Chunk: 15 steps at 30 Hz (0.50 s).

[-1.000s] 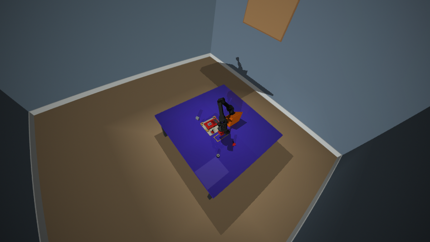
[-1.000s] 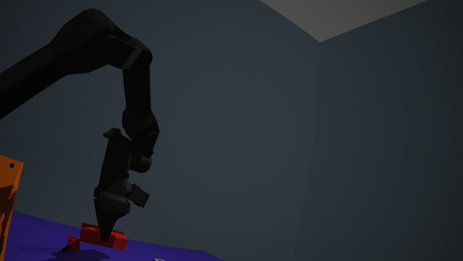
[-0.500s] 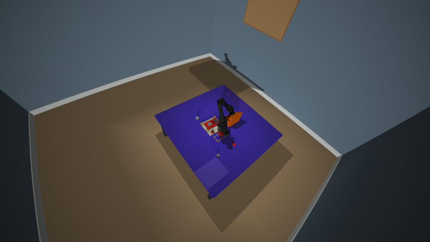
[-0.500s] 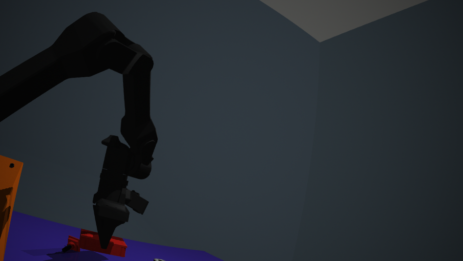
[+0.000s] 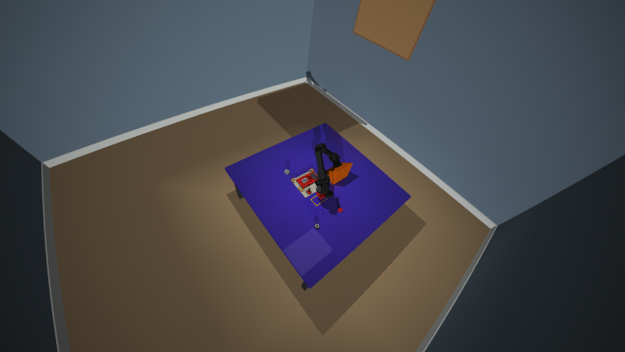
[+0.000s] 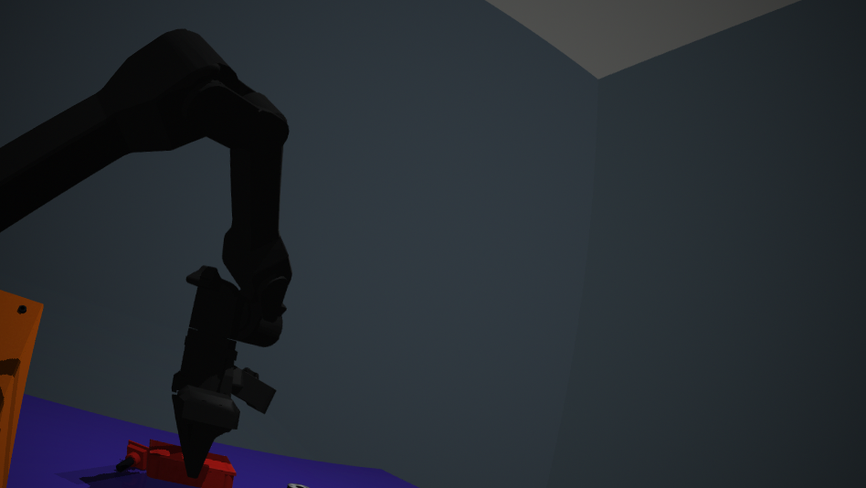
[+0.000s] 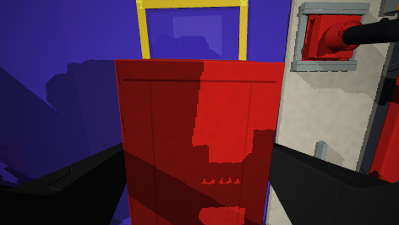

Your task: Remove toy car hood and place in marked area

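Note:
The red hood (image 5: 320,196) (image 6: 166,466) (image 7: 228,110) is a boxy panel. My gripper (image 5: 322,194) (image 6: 194,472) (image 7: 198,149) is shut on it, one black finger against each long side. The marked area, a yellow outline (image 5: 313,202) (image 7: 192,4), lies on the table; in the wrist view the hood hides its near end. In the top view the hood is over the outline's right-hand part; its exact height is unclear. The toy car (image 5: 308,184) (image 7: 386,156) is a red body beside it, partly hidden by the arm.
A beige board (image 7: 321,110) lies right beside the hood in the wrist view, with a red piece (image 7: 331,35) and its black rod in a grey holder. Another red piece (image 5: 340,209) (image 6: 136,455), an orange panel (image 5: 343,173) (image 6: 24,339) and two small grey parts (image 5: 316,225) (image 5: 287,171) stand around.

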### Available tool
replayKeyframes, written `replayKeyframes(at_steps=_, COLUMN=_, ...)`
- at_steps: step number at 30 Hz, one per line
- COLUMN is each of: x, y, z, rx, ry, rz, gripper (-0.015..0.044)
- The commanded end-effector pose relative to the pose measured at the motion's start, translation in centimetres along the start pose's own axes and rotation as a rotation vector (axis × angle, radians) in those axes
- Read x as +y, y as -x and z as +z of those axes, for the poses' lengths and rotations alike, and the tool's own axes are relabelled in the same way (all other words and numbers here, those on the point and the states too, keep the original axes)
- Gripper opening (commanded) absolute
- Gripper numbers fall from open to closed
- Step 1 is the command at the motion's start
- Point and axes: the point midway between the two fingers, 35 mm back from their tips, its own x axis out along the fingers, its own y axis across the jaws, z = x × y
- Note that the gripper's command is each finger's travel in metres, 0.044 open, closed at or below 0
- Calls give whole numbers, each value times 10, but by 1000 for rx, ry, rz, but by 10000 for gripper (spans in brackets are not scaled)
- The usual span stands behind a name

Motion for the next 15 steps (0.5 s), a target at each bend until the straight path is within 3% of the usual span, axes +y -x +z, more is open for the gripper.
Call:
replayKeyframes(at_steps=1, x=-1, y=-7, z=-2, rx=5, ry=6, rz=-8, gripper=0)
replayKeyframes(at_steps=15, x=-2, y=-20, z=-2, rx=5, ry=6, rz=-9, gripper=0)
